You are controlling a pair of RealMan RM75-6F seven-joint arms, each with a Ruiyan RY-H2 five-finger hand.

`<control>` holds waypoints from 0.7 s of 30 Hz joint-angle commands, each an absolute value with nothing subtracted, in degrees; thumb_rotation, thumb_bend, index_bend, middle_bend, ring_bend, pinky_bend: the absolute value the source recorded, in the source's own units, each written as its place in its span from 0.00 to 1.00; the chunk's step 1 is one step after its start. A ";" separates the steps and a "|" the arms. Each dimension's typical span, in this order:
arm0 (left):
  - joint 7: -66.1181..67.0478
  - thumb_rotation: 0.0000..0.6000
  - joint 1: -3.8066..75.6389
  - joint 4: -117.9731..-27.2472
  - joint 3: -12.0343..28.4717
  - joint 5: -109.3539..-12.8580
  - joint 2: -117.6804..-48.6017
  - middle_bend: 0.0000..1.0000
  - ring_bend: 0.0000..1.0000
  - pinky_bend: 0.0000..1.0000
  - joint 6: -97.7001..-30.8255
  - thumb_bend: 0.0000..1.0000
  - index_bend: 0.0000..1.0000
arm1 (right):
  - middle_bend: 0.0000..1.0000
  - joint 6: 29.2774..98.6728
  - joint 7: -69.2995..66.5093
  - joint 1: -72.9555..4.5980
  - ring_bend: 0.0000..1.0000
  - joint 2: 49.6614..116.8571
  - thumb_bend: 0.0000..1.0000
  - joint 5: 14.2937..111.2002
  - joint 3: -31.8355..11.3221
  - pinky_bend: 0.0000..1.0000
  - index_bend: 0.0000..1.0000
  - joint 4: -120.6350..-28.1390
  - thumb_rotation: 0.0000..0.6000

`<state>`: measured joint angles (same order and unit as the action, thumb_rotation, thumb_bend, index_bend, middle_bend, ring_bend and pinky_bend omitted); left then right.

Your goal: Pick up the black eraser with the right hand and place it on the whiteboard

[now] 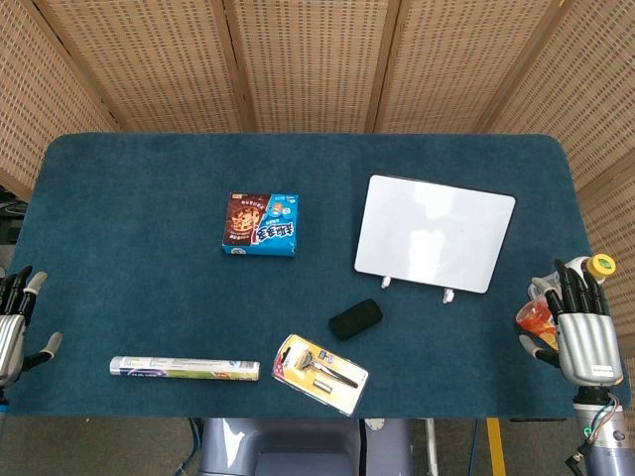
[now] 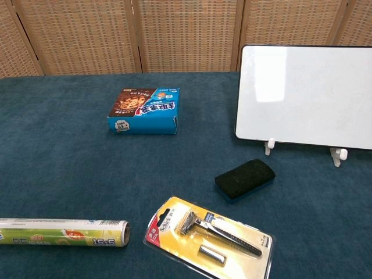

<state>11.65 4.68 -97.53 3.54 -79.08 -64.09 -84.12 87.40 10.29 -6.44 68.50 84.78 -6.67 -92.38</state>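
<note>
Right robot hand (image 1: 583, 332) is parked above the right edge of the blue worktop (image 1: 149, 248), fingers spread and pointing forward, holding nothing. Left robot hand (image 1: 12, 322) sits the same way above the opposite edge, fingers apart, nothing in it either.

The black eraser (image 1: 356, 318) lies flat on the worktop well to the left of the right robot hand, at about the same depth. A packaged razor (image 1: 320, 373) sits nearer than the eraser and a bit further left, with a foil-style roll (image 1: 185, 369) lying closer to the left robot hand.

Beyond the eraser, the whiteboard (image 1: 435, 233) is propped on small white feet. Farther left of it is a cookie box (image 1: 263, 224).
</note>
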 commanded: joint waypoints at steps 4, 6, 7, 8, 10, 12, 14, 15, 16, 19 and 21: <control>11.82 1.00 4.61 -97.60 3.48 -79.20 -64.12 0.00 0.00 0.00 -84.25 0.31 0.00 | 0.00 87.47 10.23 -6.40 0.00 68.51 0.05 85.10 -6.50 0.00 0.20 -92.41 1.00; 11.77 1.00 4.58 -97.61 3.51 -79.23 -64.10 0.00 0.00 0.00 -84.35 0.31 0.00 | 0.00 87.51 10.22 -6.40 0.00 68.42 0.05 85.14 -6.52 0.00 0.20 -92.48 1.00; 11.74 1.00 4.58 -97.62 3.52 -79.22 -64.10 0.00 0.00 0.00 -84.35 0.31 0.00 | 0.00 87.57 10.20 -6.36 0.00 68.43 0.05 85.21 -6.48 0.00 0.20 -92.51 1.00; 11.71 1.00 4.57 -97.63 3.51 -79.21 -64.09 0.00 0.00 0.00 -84.34 0.31 0.00 | 0.00 87.66 10.17 -6.32 0.00 68.42 0.05 85.29 -6.47 0.00 0.20 -92.55 1.00; 11.68 1.00 4.57 -97.58 3.48 -79.23 -64.14 0.00 0.00 0.00 -84.30 0.31 0.00 | 0.00 87.83 10.09 -6.28 0.00 68.36 0.05 85.47 -6.46 0.00 0.20 -92.74 1.00; 11.70 1.00 4.63 -97.50 3.52 -79.17 -64.19 0.00 0.00 0.00 -84.21 0.31 0.00 | 0.00 87.85 10.02 -6.28 0.00 68.34 0.05 85.49 -6.48 0.00 0.20 -92.84 1.00; 11.64 1.00 4.73 -97.45 3.58 -79.01 -64.20 0.00 0.00 0.00 -83.98 0.31 0.00 | 0.00 87.70 10.05 -6.34 0.00 68.35 0.05 85.42 -6.50 0.00 0.20 -92.81 1.00; 11.61 1.00 4.75 -97.43 3.60 -78.96 -64.19 0.00 0.00 0.00 -83.92 0.31 0.00 | 0.00 87.62 10.08 -6.39 0.00 68.36 0.05 85.36 -6.54 0.00 0.20 -92.78 1.00; 11.55 1.00 4.76 -97.42 3.61 -78.92 -64.17 0.00 0.00 0.00 -83.88 0.31 0.00 | 0.00 87.53 10.13 -6.42 0.00 68.38 0.05 85.34 -6.52 0.00 0.20 -92.75 1.00; 11.45 1.00 4.74 -97.41 3.62 -78.92 -64.13 0.00 0.00 0.00 -83.90 0.31 0.00 | 0.00 87.34 10.23 -6.54 0.00 68.45 0.05 85.55 -6.40 0.00 0.20 -92.61 1.00; 11.49 1.00 4.72 -97.42 3.57 -78.95 -64.14 0.00 0.00 0.00 -83.91 0.31 0.00 | 0.00 87.34 10.16 -6.60 0.00 68.51 0.05 85.91 -6.28 0.00 0.20 -92.44 1.00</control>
